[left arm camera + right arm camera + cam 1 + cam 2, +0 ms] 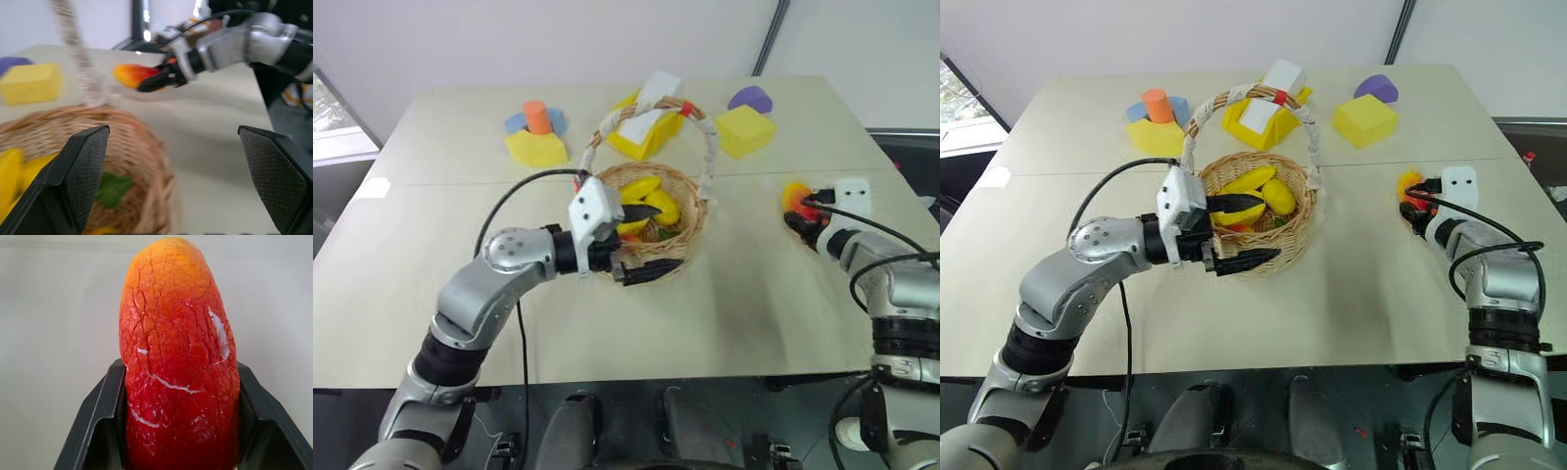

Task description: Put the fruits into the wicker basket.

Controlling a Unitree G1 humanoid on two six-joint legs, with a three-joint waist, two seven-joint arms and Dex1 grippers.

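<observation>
beige table [724, 304]: wicker basket [690, 230] at centre, mango [795, 199] near right edge, yellow foam blocks [744, 130] along far edge.

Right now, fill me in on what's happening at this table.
The robot is gathering fruits into the wicker basket. Its right claw has its fingers against both sides of the red-orange mango-like fruit, out on the table to the right of the basket. The left claw is open, one finger over the basket's inside and one outside its near rim, holding nothing. Several yellow pieces already lie inside. Yellow foam blocks sit along the far side.
</observation>
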